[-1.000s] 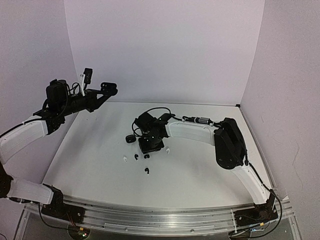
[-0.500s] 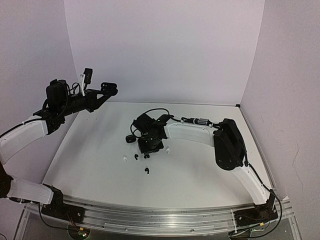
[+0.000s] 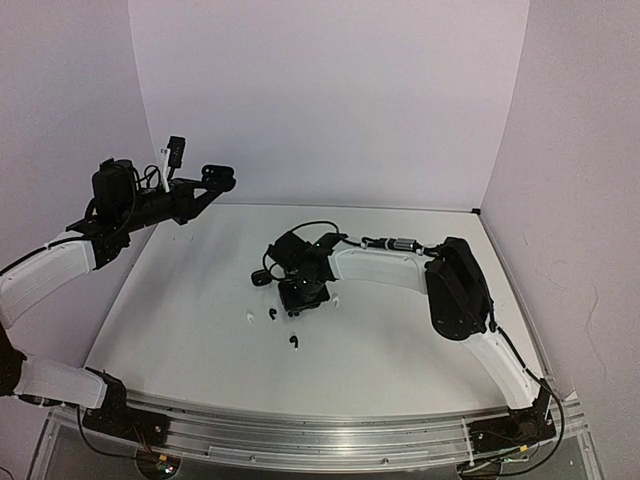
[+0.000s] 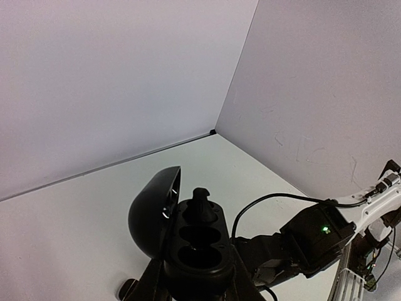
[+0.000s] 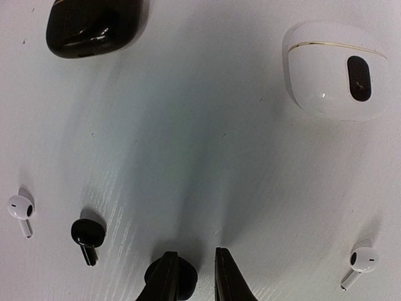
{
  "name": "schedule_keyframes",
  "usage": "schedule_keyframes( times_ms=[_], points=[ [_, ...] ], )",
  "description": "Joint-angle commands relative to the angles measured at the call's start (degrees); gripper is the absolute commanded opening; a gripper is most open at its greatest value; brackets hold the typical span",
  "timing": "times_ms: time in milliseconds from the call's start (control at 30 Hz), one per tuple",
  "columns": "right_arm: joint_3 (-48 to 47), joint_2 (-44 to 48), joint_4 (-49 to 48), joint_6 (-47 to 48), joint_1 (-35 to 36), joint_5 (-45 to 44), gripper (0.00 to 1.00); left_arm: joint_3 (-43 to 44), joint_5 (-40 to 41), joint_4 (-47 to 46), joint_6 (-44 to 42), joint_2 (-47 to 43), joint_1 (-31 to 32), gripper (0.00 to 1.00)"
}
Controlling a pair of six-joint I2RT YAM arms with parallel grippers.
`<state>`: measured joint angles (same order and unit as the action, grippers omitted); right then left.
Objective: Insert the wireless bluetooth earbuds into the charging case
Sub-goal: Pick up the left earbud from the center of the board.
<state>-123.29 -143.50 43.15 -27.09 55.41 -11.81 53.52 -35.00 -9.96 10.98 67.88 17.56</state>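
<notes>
My left gripper point(image 4: 197, 279) is raised at the back left point(image 3: 215, 180) and is shut on an open black charging case point(image 4: 199, 251). One black earbud point(image 4: 200, 204) stands in the case's far socket, and the other two sockets look empty. My right gripper point(image 5: 194, 258) is down at the table point(image 3: 303, 300), its jaws a narrow gap apart. A black earbud point(image 5: 186, 280) lies partly behind its left finger point(image 5: 166, 276); the right finger stands clear of that bud. Another black earbud point(image 5: 85, 235) and two white earbuds point(image 5: 22, 209) point(image 5: 362, 260) lie loose nearby.
A shut black case point(image 5: 94, 25) and a shut white case point(image 5: 335, 69) lie beyond the right gripper. One more black earbud point(image 3: 293, 341) lies nearer the front edge. Walls close the back and both sides.
The right gripper's jaws have narrowed and it has settled slightly lower over the black earbud. The left arm and its case have not moved.
</notes>
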Motion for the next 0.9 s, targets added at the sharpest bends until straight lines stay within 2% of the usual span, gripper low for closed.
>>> schedule_keyframes(
  times_ms=[0, 400, 867],
  points=[
    [1.99, 1.37, 1.03, 0.78, 1.09, 0.3, 0.19, 0.37, -1.12, -1.17, -0.35, -0.83, -0.34, 0.0],
    [7.59, 5.01, 0.8, 0.98, 2.74, 0.21, 0.11, 0.69, -1.39, -0.71, -0.78, -0.24, -0.32, 0.0],
    [13.46, 7.58, -0.24, 0.25, 4.27, 0.27, 0.12, 0.58, -1.79, -0.67, -0.96, -0.03, -0.33, 0.0]
  ],
)
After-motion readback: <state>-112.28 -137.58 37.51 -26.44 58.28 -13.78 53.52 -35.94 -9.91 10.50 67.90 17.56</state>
